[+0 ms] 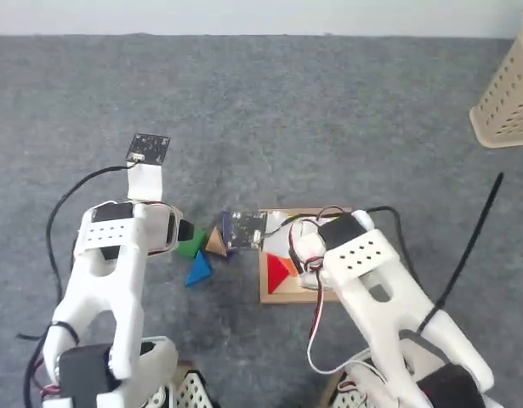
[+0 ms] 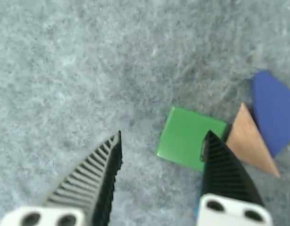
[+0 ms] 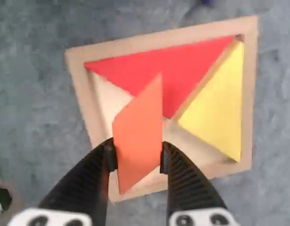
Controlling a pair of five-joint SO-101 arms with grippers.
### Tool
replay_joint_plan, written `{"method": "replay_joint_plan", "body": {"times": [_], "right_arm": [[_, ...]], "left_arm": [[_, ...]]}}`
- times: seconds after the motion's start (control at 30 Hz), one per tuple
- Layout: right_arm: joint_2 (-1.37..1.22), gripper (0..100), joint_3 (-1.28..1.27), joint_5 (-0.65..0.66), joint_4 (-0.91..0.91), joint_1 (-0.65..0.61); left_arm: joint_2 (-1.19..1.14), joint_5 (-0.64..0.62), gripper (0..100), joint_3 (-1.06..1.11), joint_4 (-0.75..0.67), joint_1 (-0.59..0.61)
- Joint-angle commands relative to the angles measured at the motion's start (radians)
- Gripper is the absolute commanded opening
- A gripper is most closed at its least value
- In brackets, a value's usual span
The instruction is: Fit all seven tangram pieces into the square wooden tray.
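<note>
Over the tray [image 3: 78,75], the orange piece [image 3: 137,127] is pinched by the right gripper [image 3: 135,153], long side pointing to the red triangle [image 3: 182,70]. The left gripper [image 2: 162,136] is spread wide over the green square [image 2: 182,136].

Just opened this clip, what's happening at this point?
The right tool is shut on an orange parallelogram, held over the wooden tray, where a red triangle and a yellow triangle already lie. The parallelogram crosses the tray's rim, so it is not seated. The left tool hangs open at the green square on the grey carpet, with a tan triangle and a blue piece beside it.
</note>
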State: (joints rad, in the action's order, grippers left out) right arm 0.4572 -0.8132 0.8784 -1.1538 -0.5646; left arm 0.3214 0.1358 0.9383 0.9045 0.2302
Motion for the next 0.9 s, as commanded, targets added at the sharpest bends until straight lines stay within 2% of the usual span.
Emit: {"method": "replay_joint_plan", "body": {"times": [0.0, 0.17, 0.33, 0.43, 0.7, 0.87], "right_arm": [[0.053, 0.6, 0.015, -0.285, 0.070, 0.050], [-0.022, 0.6, 0.015, -0.718, 0.133, 0.199], [-0.165, 0.6, 0.086, -0.872, 0.139, 0.291], [-0.231, 0.6, 0.124, -0.916, 0.136, 0.317], [-0.266, 0.8, 0.132, -0.914, 0.136, 0.315], [-0.266, 13.1, 0.132, -0.914, 0.125, 0.315]], "left_arm": [[0.046, -0.002, 26, -0.007, -0.018, 0.000], [0.044, -0.003, 26, -0.002, -0.041, -0.002], [0.044, -0.005, 26, -0.002, -0.040, -0.002], [0.044, -0.005, 26, -0.002, -0.040, 0.002], [0.044, -0.005, 26, -0.002, -0.038, -0.002], [0.044, -0.005, 26, -0.002, -0.038, 0.000]]}}
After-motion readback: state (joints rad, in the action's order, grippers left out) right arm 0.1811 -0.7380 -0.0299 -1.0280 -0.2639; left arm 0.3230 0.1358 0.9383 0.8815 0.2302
